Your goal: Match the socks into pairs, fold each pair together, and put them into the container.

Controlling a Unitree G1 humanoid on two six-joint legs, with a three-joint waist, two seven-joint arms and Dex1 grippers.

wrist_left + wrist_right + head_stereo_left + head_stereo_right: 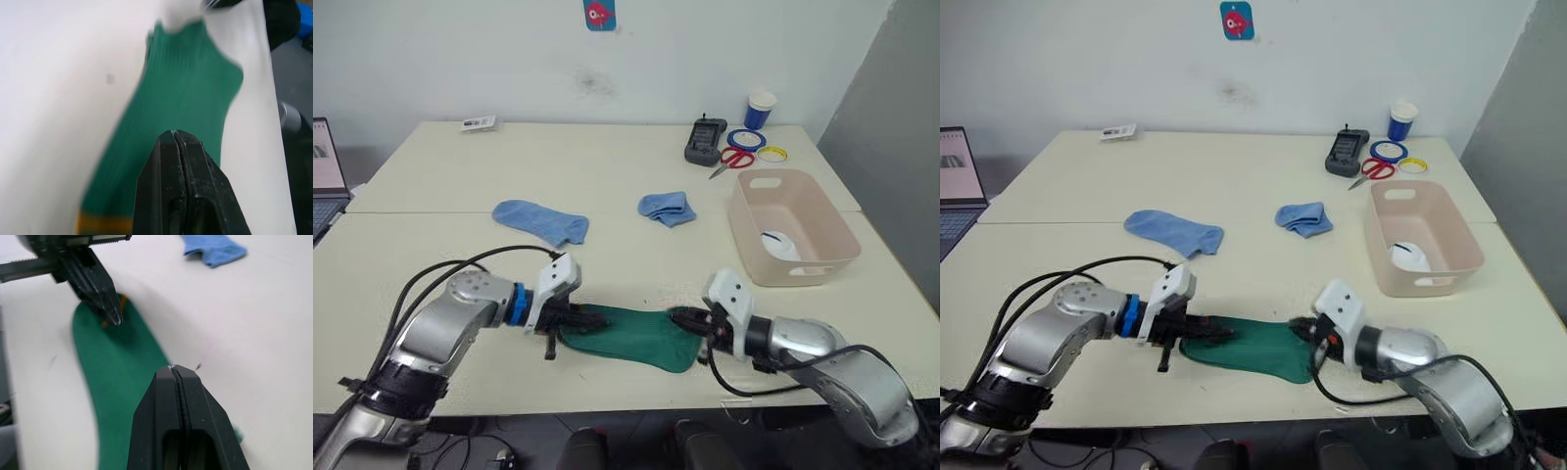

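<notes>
Two closed tools, left and right, over green sock; yellow toe band in left wrist view.

The cream desk carries a dark green sock flat near its front edge, with two light blue socks further back, well apart. At the right stands a beige-pink container, and behind it lie red scissors, tape rings, a dark device and a blue-and-white cup.

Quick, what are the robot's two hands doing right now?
Left gripper: shut and empty, over the toe end of the green sock.
Right gripper: shut and empty, over the other end of the same sock.
</notes>
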